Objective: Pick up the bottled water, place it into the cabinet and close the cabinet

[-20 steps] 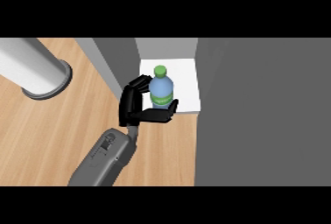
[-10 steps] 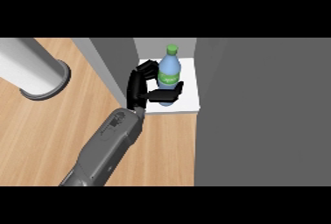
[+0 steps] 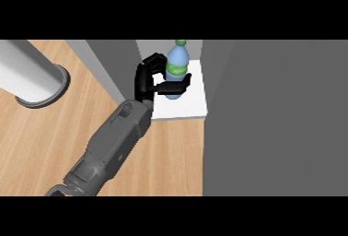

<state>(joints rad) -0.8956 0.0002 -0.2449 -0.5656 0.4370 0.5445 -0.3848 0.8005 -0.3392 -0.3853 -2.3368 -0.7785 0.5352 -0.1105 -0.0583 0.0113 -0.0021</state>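
Observation:
The bottled water (image 3: 176, 64) is a clear blue bottle with a green cap and a green label. It stands nearly upright over the white floor of the cabinet (image 3: 182, 109). My left hand (image 3: 145, 80) is at the bottle's left side and shut on it. The thumb crosses in front of its lower part, and the fingers curl round behind the label. The bottle's base is partly hidden by the thumb, so I cannot tell whether it touches the cabinet floor. My right hand does not show.
A wide grey panel (image 3: 272, 115), apparently the cabinet's door, fills the right side. The cabinet's grey left wall (image 3: 112, 64) stands close beside my hand. A pale grey cylinder (image 3: 31, 76) rests on the wooden counter (image 3: 48, 138) at the far left.
My left hand has carried the bottle farther into the cabinet, and the forearm has stretched forward after it. The bottle now looks slightly less upright.

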